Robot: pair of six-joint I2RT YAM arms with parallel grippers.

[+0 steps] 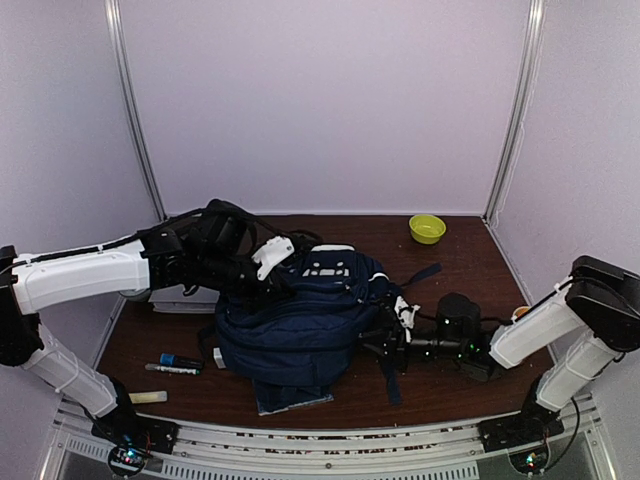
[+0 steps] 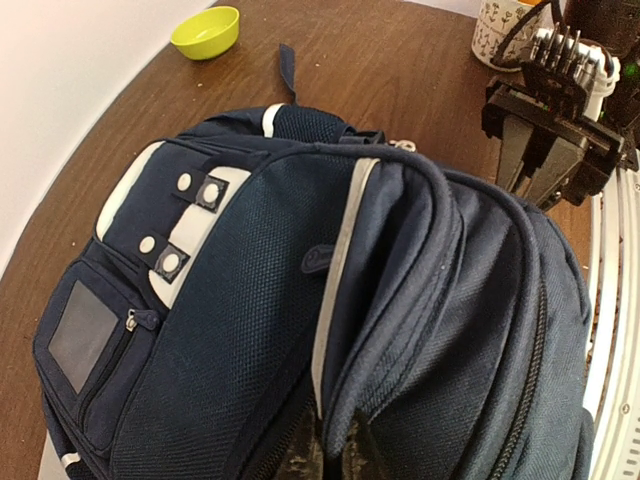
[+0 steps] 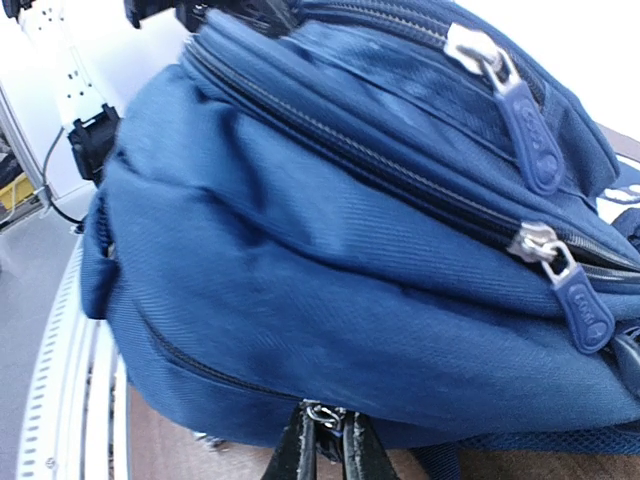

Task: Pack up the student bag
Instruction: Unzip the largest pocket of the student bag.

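The student bag (image 1: 300, 325), navy blue with a white buckle patch (image 2: 160, 215), lies on the brown table between both arms. In the left wrist view my left gripper (image 2: 335, 452) is shut on a fold of fabric at the rim of the bag's main pocket, beside the pale stripe trim. From the right, my right gripper (image 3: 330, 445) is low against the bag's side, with its jaws shut on a small metal zipper pull (image 3: 326, 418). Two more zipper pulls (image 3: 535, 140) hang higher on the bag. From above, the right gripper (image 1: 385, 345) touches the bag's right edge.
A yellow-green bowl (image 1: 427, 228) sits at the back right. A patterned mug (image 2: 500, 25) stands behind the right arm. Pens (image 1: 178, 364) and a pale stick (image 1: 147, 397) lie at the front left. A fabric flap of the bag pokes out at its front. A white object (image 1: 185, 297) sits under the left arm.
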